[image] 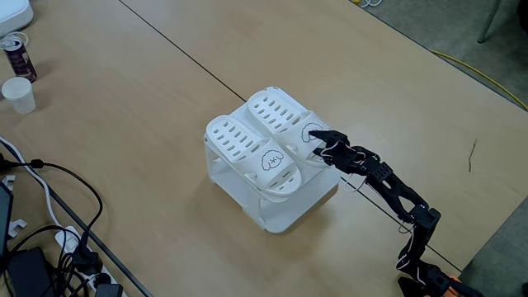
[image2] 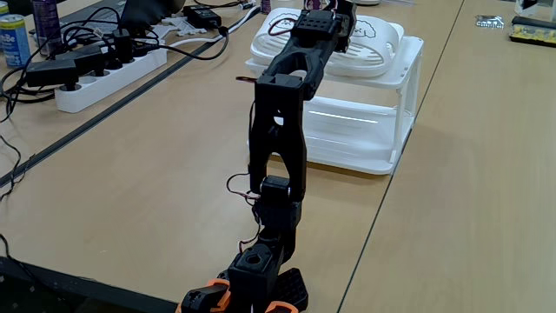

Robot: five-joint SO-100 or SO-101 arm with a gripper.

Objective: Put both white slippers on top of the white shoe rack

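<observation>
Both white slippers lie side by side on the flat top of the white shoe rack (image: 285,210), near the middle of the table. The left slipper (image: 246,148) and the right slipper (image: 276,114) each show a cartoon face on the strap. My gripper (image: 315,142) reaches in from the lower right and sits at the right slipper's strap end, its jaws slightly apart and the slipper resting on the rack. From behind the arm, the rack (image2: 382,130) stands ahead with the slippers (image2: 373,43) on top and the gripper (image2: 334,13) over them.
A dark can (image: 16,54) and a white cup (image: 18,95) stand at the far left. Cables and a power strip (image2: 104,69) crowd one side of the table, near a blue can (image2: 12,39). The table edge (image: 495,247) runs close to the arm's base.
</observation>
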